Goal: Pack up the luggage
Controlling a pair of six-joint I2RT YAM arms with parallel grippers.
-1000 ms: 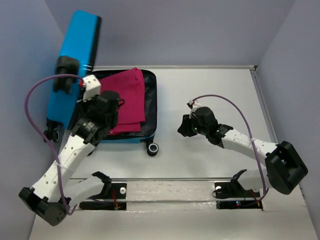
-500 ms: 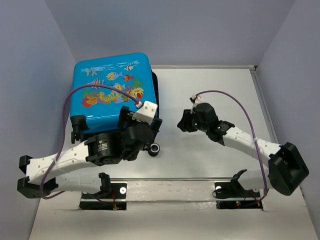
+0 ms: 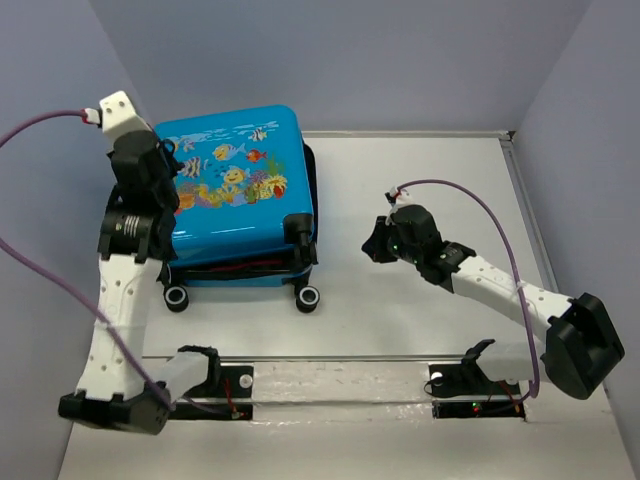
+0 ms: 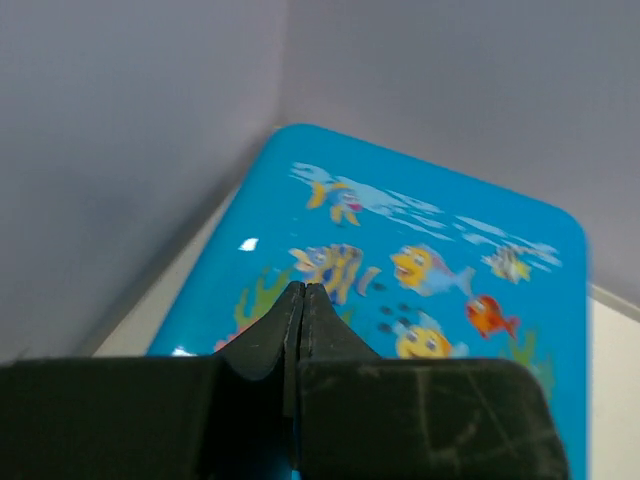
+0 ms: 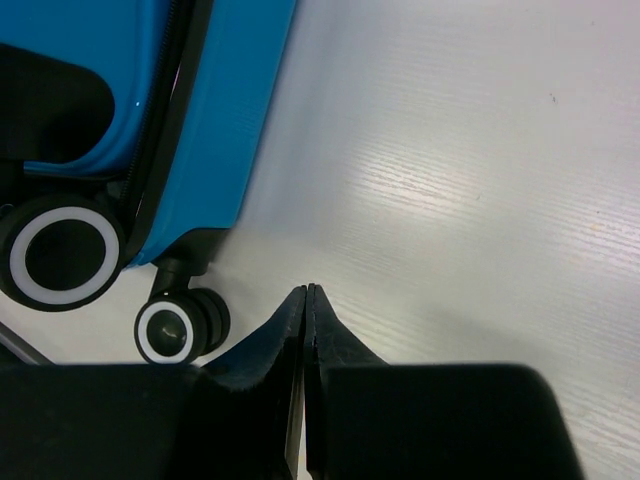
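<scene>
At the far left of the table [image 3: 420, 170], the luggage [image 3: 235, 190] lies flat with its fish-and-coral face up and its lid lowered onto the base. The lid is not sealed: along the near edge a dark gap runs between the two shells, and a strip of red cloth [image 3: 240, 266] shows inside it. Two black wheels [image 3: 307, 297] stand at that near edge, on the table.

My left gripper [image 4: 302, 292] is raised over the far left part of the printed lid, fingers pressed together with nothing between them. The tips do not touch the shell.

My right gripper [image 5: 306, 290] is likewise closed tight and empty. It hangs over bare table to the right of the luggage, apart from it, pointing toward the near right corner of the case, where the blue shell, zipper edge and wheels show at the left of its view.
</scene>
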